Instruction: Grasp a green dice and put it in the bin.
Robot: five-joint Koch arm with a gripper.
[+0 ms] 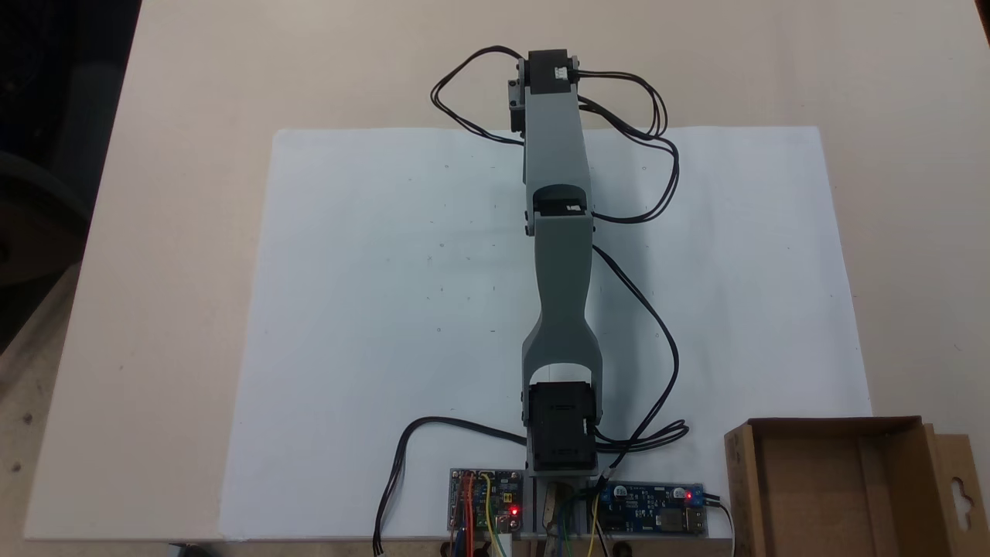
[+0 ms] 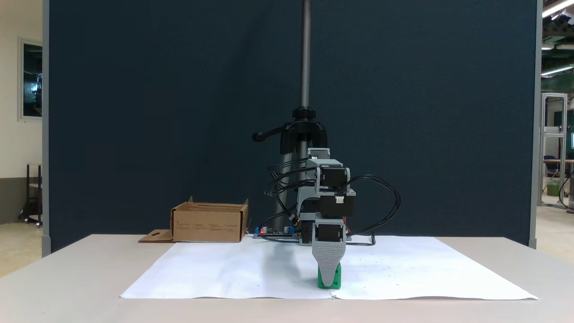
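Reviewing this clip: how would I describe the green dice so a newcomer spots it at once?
Find the white paper sheet on the table, then follow the grey arm down to its gripper near the front edge. The green dice sits behind that tip, the sole bright green thing there.

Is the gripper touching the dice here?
Cannot tell. In a fixed view the gripper stands in front of the green dice on the paper, one jaw overlapping it, so neither contact nor gap shows plainly.

Even, soft overhead light; faint arm shadow on white paper (image 1: 387, 309); sharp focus.
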